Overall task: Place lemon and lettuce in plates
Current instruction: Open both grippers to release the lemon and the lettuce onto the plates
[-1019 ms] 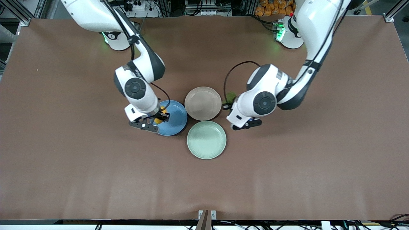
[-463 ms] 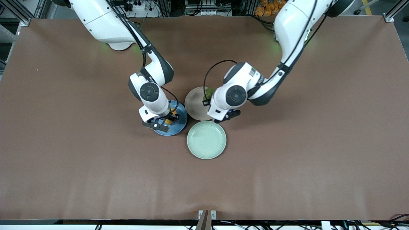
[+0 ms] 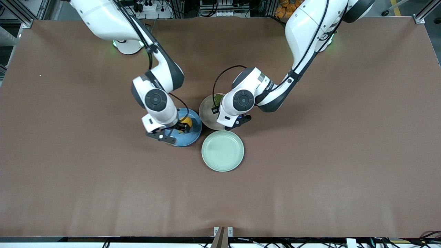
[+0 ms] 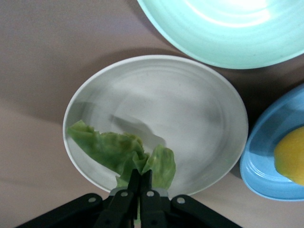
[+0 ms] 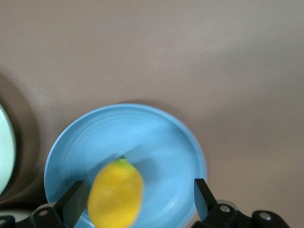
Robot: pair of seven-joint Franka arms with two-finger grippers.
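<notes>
The yellow lemon (image 5: 115, 192) lies in the blue plate (image 5: 156, 137), between the spread fingers of my open right gripper (image 5: 137, 197), nearer one finger and blurred. In the front view the lemon (image 3: 187, 121) shows beside the right gripper (image 3: 177, 127) over the blue plate (image 3: 193, 136). My left gripper (image 4: 140, 178) is shut on the green lettuce leaf (image 4: 118, 151) and holds it low over the beige-pink plate (image 4: 209, 90). In the front view the lettuce (image 3: 217, 99) shows over that plate (image 3: 206, 110), at the left gripper (image 3: 216, 107).
A pale mint green plate (image 3: 222, 150) stands nearest the front camera, touching or almost touching both other plates; it also shows in the left wrist view (image 4: 228, 33). The three plates cluster at the table's middle. Brown table stretches bare around them.
My left gripper has carried the lettuce from beside the beige-pink plate to over it. My right hand went farther over the blue plate, then drew back a little, leaving the lemon there.
</notes>
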